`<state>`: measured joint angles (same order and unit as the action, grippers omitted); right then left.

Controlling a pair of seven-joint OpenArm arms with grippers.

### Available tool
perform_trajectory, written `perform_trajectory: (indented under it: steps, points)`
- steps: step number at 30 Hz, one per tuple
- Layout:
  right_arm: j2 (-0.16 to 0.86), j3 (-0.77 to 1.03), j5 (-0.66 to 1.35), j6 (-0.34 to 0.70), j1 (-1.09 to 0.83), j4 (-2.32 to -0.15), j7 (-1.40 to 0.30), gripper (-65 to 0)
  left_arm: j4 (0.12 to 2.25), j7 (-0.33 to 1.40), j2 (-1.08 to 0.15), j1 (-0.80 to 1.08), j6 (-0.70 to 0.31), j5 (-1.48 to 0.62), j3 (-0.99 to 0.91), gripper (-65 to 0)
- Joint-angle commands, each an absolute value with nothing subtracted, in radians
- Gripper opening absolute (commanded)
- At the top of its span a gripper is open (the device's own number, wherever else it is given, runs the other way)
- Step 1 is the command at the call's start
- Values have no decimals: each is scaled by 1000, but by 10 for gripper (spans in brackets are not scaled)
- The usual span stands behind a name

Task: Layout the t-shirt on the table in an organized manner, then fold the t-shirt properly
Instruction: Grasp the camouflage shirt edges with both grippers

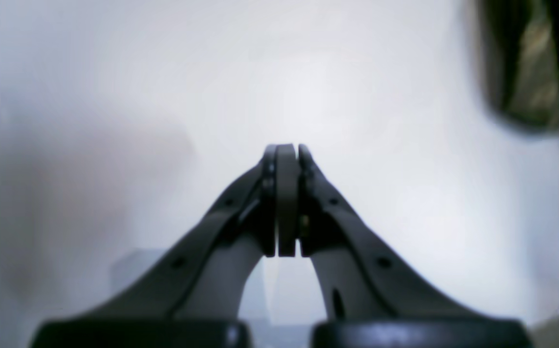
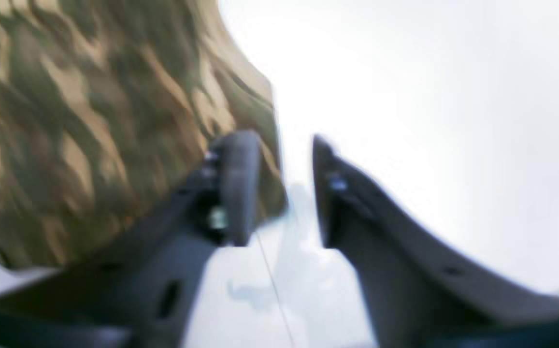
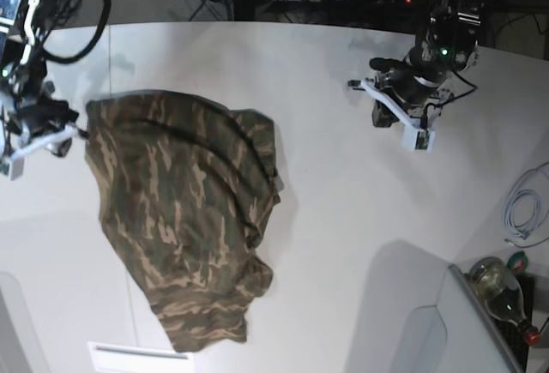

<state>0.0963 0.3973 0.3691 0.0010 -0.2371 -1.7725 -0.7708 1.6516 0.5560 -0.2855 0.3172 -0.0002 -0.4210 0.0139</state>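
Note:
The camouflage t-shirt (image 3: 184, 219) lies crumpled on the left half of the white table (image 3: 343, 219), bunched along its right side, with one corner reaching toward the left edge. At that corner my right gripper (image 3: 79, 129) stands open. In the right wrist view its jaws (image 2: 281, 145) are apart with white table showing between them, and the t-shirt (image 2: 91, 121) lies blurred behind the left finger. My left gripper (image 3: 382, 116) is over bare table at the far right, well away from the shirt. Its fingers (image 1: 287, 159) are shut with nothing between them, and a bit of the t-shirt (image 1: 535, 63) shows at the top right.
A coiled white cable (image 3: 523, 210) and a bottle (image 3: 497, 283) sit past the table's right edge. A white box (image 3: 420, 330) stands at the front right, and a white sheet (image 3: 129, 356) lies at the front edge by the shirt's hem. A thin seam line (image 2: 269, 275) crosses the tabletop.

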Motion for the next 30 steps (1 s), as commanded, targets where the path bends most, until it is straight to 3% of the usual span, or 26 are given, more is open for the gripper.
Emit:
perform_trajectory:
  steps: [1,3,6,7,10,22,25,26,29,30]
  points:
    - [119,398,371,-4,-185,-1753,-756,-378,1653,544,-277,289,-1,-426,12,-650]
    - [136,395,371,-2,-101,-1652,-757,-276,1632,553,-257,246,-2,-426,12,-650]
    - [151,398,371,47,-4,-1495,-756,-168,1609,559,-242,220,-2,-426,12,-467]
    - [153,401,371,93,27,-1442,-754,-144,1601,559,-240,219,-2,-426,12,-448]
    - [165,403,366,173,97,-1291,-753,-116,1570,552,-243,220,-2,-426,12,-469]
    - [166,394,367,186,122,-1089,-656,-119,1497,549,-269,219,-4,-426,10,-612]
    - [153,392,369,243,119,-1090,-664,-231,1491,549,-263,216,-4,-424,10,-617]
    - [151,392,369,268,117,-1090,-665,-309,1491,549,-259,214,-4,-424,10,-617]
    - [150,404,371,305,117,-1096,-699,-629,1489,549,-232,189,-4,-424,13,-617]
    - [150,420,371,305,116,-1119,-711,-650,1489,549,-225,183,-4,-424,27,-617]
